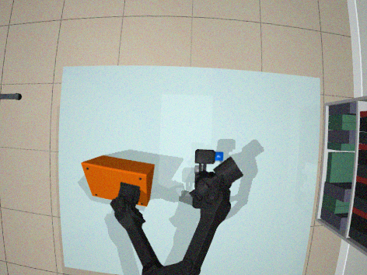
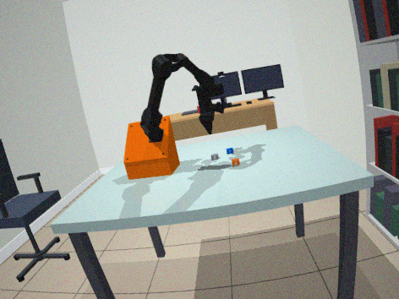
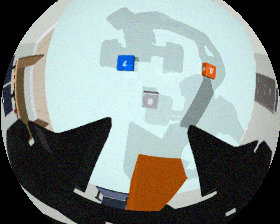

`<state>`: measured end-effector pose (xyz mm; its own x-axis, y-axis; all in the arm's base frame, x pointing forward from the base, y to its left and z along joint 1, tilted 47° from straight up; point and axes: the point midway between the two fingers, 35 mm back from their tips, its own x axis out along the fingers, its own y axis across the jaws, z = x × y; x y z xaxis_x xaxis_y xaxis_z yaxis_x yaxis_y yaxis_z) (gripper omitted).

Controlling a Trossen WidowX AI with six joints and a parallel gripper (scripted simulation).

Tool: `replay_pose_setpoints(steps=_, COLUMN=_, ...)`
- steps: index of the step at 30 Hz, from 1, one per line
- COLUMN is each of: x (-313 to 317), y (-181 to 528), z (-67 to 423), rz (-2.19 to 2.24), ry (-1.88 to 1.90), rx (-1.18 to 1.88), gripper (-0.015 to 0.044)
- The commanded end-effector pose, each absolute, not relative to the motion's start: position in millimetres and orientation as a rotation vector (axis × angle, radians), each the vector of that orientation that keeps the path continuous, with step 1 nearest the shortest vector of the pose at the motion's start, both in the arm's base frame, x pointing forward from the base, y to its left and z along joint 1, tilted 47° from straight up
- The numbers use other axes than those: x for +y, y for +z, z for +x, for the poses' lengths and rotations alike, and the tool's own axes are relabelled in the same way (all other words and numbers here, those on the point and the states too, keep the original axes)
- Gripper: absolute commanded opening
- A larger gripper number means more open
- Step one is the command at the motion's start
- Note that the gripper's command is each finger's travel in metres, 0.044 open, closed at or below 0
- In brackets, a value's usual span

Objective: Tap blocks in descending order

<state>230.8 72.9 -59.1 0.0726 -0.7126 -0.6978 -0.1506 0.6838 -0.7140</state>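
Note:
A blue block [image 1: 219, 156] [image 2: 230, 150] [image 3: 125, 63] shows a white digit that looks like an upside-down 7 in the wrist view. A grey block [image 2: 215, 156] [image 3: 150, 99] shows a round digit, 0 or 8; I cannot tell which. An orange block [image 2: 235, 162] [image 3: 208, 70] shows a white digit too small to read; the arm hides it in the top view. The blocks stand apart on the table. My gripper [image 2: 210, 132] [image 3: 151, 125] is open and empty, pointing down well above the table. In the wrist view, the grey block lies just beyond the gap between its fingertips.
The large orange box [image 1: 113, 175] [image 2: 148, 149] [image 3: 156, 182] under the arm's base stands on the pale table [image 1: 117, 98] [image 2: 296, 161]. A shelf unit [image 1: 342, 168] stands beyond the table's right edge. The arm's shadow falls around the blocks.

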Motion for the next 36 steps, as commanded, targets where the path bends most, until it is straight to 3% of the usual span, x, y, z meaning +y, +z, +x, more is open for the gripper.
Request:
replay_pose_setpoints(steps=1, x=73.1, y=-60.1, z=231.7, rz=-0.769, ry=-0.489, rx=1.469, gripper=0.0400)
replay_pose_setpoints(steps=11, x=122.3, y=-103.1, z=292.7, rz=-0.765, ry=-0.488, rx=1.466, gripper=0.0400)
replay_pose_setpoints(steps=32, x=123.1, y=-104.0, z=293.7, rz=-0.765, ry=-0.488, rx=1.466, gripper=0.0400)
replay_pose_setpoints(steps=36, x=96.9, y=-69.4, z=317.5, rz=-0.759, ry=-0.475, rx=1.468, gripper=0.0400)
